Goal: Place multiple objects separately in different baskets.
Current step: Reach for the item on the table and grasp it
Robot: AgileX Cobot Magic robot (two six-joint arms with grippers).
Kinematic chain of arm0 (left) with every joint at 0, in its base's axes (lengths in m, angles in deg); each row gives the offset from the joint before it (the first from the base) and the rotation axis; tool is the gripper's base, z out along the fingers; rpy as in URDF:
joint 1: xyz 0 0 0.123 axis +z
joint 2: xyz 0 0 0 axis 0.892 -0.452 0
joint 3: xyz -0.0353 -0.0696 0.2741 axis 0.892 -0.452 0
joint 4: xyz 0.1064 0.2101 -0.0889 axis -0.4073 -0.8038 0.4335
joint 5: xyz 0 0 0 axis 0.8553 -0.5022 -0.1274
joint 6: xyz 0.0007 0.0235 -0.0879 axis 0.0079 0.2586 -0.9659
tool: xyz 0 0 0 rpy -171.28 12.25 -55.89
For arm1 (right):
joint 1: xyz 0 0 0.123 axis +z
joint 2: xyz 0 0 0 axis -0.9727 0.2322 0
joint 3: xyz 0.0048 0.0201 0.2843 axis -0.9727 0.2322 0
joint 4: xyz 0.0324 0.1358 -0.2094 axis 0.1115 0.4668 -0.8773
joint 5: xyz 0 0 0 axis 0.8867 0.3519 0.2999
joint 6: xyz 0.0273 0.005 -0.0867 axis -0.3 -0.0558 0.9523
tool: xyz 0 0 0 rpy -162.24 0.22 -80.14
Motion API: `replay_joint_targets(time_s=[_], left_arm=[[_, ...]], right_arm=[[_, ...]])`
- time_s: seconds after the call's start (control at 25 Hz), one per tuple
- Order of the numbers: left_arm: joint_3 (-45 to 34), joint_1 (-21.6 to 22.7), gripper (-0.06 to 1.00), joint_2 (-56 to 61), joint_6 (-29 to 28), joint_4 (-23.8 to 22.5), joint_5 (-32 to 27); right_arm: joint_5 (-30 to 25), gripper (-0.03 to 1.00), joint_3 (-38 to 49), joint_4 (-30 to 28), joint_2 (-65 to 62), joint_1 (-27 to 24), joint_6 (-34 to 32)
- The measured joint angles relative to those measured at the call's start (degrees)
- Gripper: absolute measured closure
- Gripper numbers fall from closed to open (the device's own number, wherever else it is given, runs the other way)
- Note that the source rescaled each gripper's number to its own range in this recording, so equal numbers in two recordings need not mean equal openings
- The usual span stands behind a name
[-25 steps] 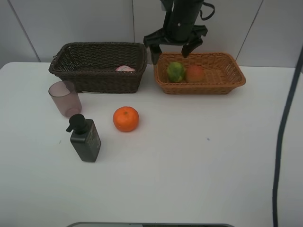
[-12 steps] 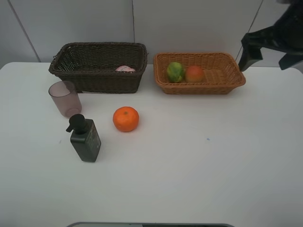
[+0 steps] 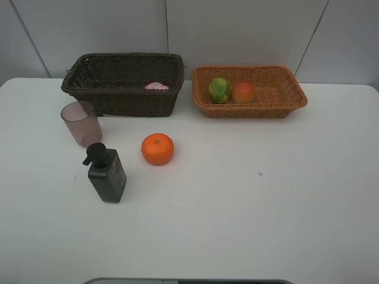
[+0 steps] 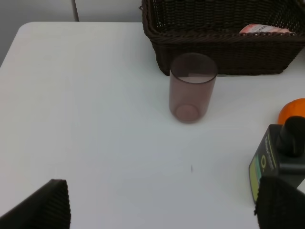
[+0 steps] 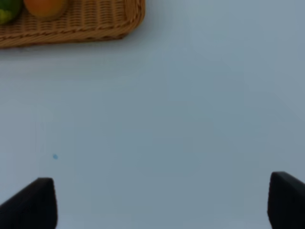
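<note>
The dark brown basket [image 3: 89,89] holds the pink bottle [image 3: 156,86]. The light tan basket [image 3: 284,100] holds the green-yellow fruit [image 3: 219,90] and the red-orange fruit [image 3: 243,92]. On the table stand the mauve cup [image 3: 81,123], the black pump bottle [image 3: 106,173] and the orange [image 3: 157,148]. No arm shows in the high view. My left gripper [image 4: 164,205] is open, wide apart, short of the cup [image 4: 192,88] and pump bottle [image 4: 281,160]. My right gripper [image 5: 164,202] is open over bare table, away from the tan basket [image 5: 86,24].
The white table [image 3: 249,201] meets a grey panelled wall behind the baskets. A small dark speck [image 3: 259,174] marks the table right of the middle. A grey edge shows at the table's front.
The right arm, which was over the tan basket, swung out to the right and has left the high view. The objects have not moved.
</note>
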Motion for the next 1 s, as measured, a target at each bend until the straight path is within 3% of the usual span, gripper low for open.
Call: replay_joint_targets(time_s=[0.48, 0.92, 1.0], left_arm=[[0.00, 0.00, -0.06, 0.00, 0.00, 0.00, 0.00], [0.00, 0.00, -0.06, 0.00, 0.00, 0.00, 0.00], [0.00, 0.00, -0.06, 0.00, 0.00, 0.00, 0.00]], right_arm=[[-4.37, 0.09, 6.50, 0.05, -27.62, -0.14, 3.52], [-4.30, 0.09, 6.50, 0.00, -36.28, -0.14, 3.52], [-1.69, 0.09, 7.05, 0.10, -37.14, -0.14, 3.52]])
